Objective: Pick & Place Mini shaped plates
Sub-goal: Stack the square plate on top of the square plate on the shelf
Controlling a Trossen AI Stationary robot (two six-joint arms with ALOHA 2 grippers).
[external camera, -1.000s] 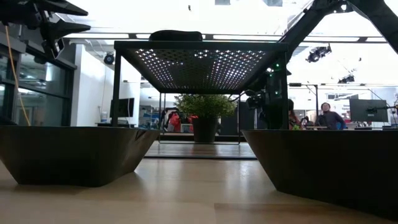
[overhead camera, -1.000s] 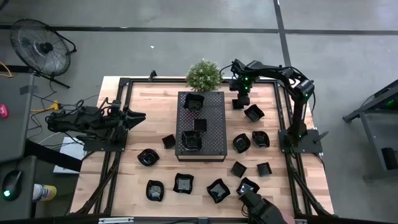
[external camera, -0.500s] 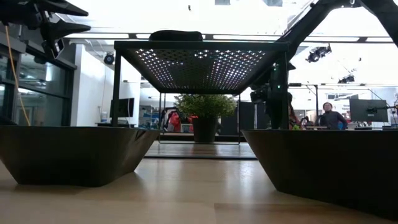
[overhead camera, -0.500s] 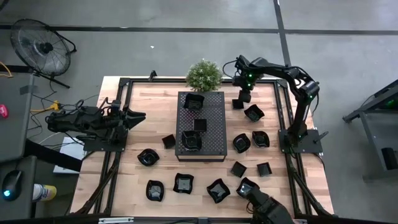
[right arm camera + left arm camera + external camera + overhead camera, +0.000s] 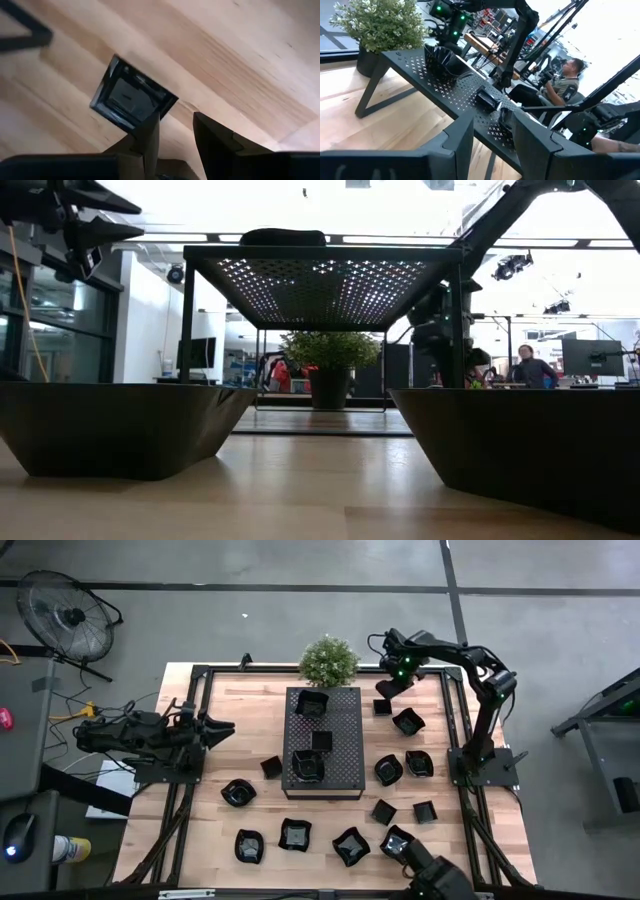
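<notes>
Looking down from the high view, I am seeing the right gripper (image 5: 385,688) hanging over the table's far edge, just above a small square plate (image 5: 381,707) that is lying on the wood beside the perforated tray (image 5: 345,755). Over the last second it has been turning above that plate, so I am judging this plate is not being taken yet. Three mini shaped plates (image 5: 311,703) are already sitting on the tray; the rest are scattered across the table (image 5: 220,830), several along the near edge. The left gripper (image 5: 222,726) is waiting over the left edge.

At table height, two dark plates (image 5: 120,425) are filling the foreground, with the tray's perforated deck above them and the potted plant (image 5: 330,360) behind it.

Through the left wrist view, I am seeing fingers (image 5: 462,137) held apart with nothing between them, facing the tray.

Through the right wrist view, the fingers (image 5: 212,132) are parted and empty, the square plate lying on bare wood beyond them, untouched.
</notes>
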